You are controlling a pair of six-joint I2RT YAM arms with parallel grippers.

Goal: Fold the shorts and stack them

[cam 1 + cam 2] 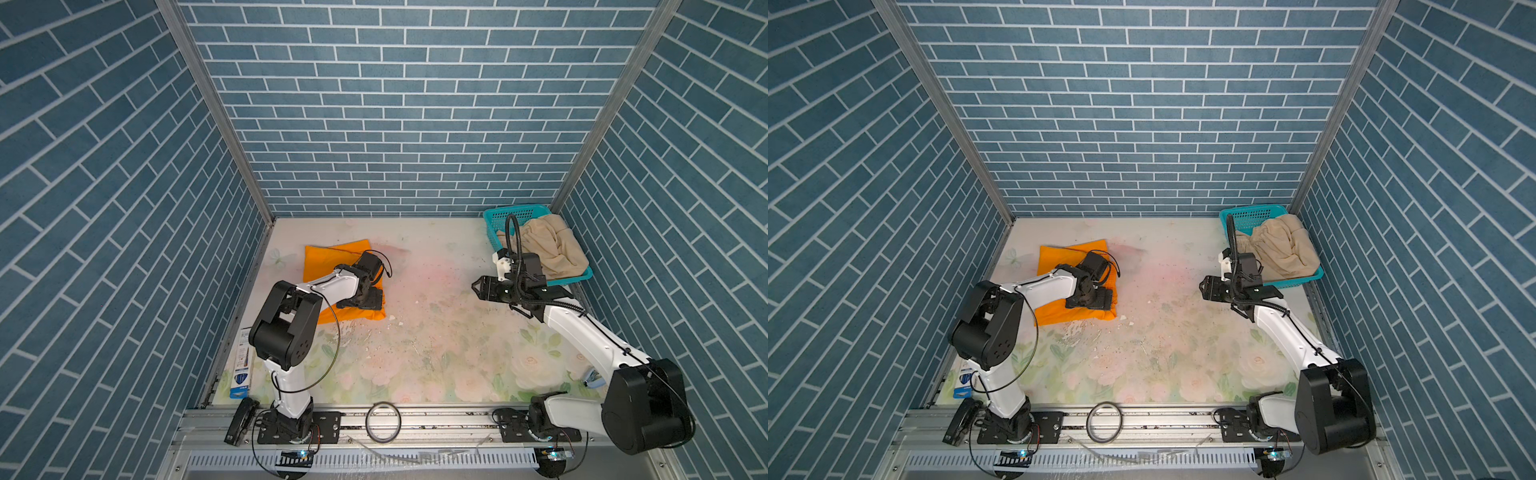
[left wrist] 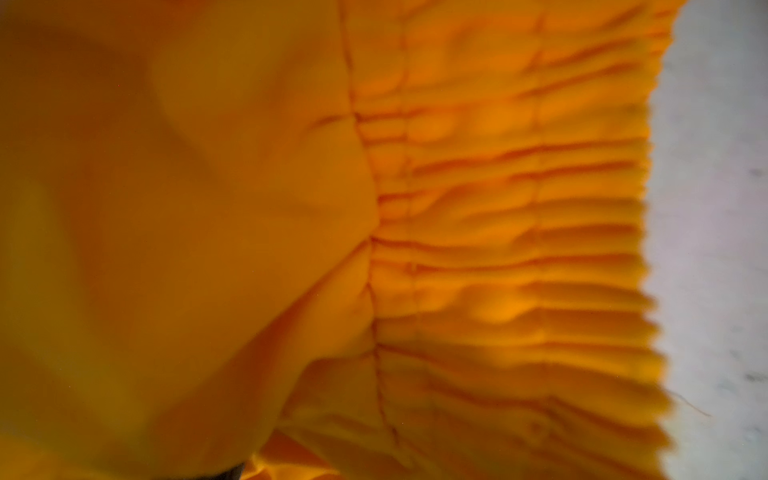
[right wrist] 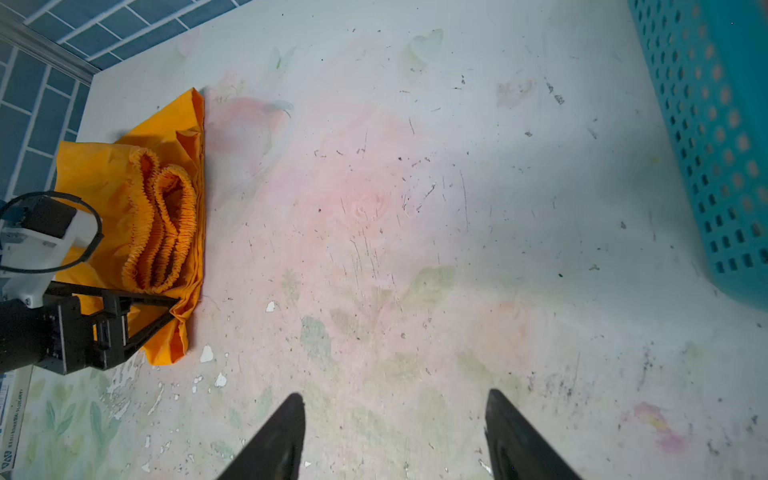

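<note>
Orange shorts (image 1: 328,262) (image 1: 1059,259): folded, lying on left rear of desk (image 1: 415,332), gathered waistband (image 3: 162,224) showing on top. Left gripper (image 1: 368,300) (image 1: 1098,300): down at near right corner of that fold, fingers spread wide, no cloth seen clamped. Left wrist view: filled with orange cloth, fingers out of frame. Beige shorts (image 1: 552,249) (image 1: 1283,249): crumpled in teal basket (image 1: 515,214) at right rear. Right gripper (image 3: 395,436) (image 1: 476,286): above bare desk just beside basket, fingers (image 3: 282,436) well apart, holding nothing.
</note>
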